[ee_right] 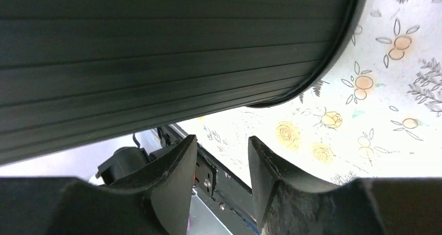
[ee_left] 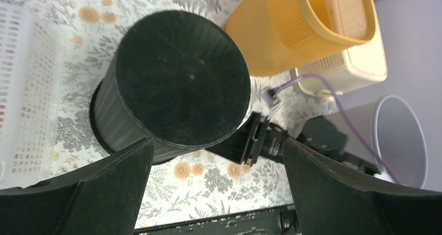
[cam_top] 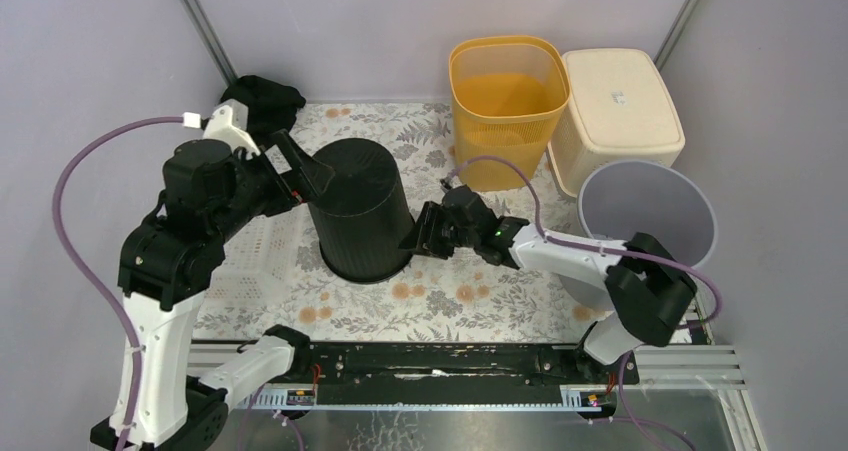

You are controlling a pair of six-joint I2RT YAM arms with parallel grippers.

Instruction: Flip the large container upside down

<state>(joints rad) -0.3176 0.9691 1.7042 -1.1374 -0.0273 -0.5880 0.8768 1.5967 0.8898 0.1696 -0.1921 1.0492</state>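
Container (cam_top: 358, 211) stands base-up between left hand (cam_top: 305, 166), spread wide, and low right hand (cam_top: 418, 231), half-spread, empty.

- One black ribbed bin (cam_top: 355, 211), the largest of the lot.
- One orange basket (cam_top: 505, 96).
- One cream bin (cam_top: 620, 111).
- One grey round bin (cam_top: 648, 216).
- One white slotted tray (ee_left: 23, 89).
- One black bundle (cam_top: 262, 99), too dark to identify.
- Two robot arms: left arm (cam_top: 170, 261), right arm (cam_top: 580, 256).

No writing can be read anywhere; the cream plastic lattice-sided basket (cam_top: 620, 111) at the far right carries a small dark mark on its top face, too small to make out
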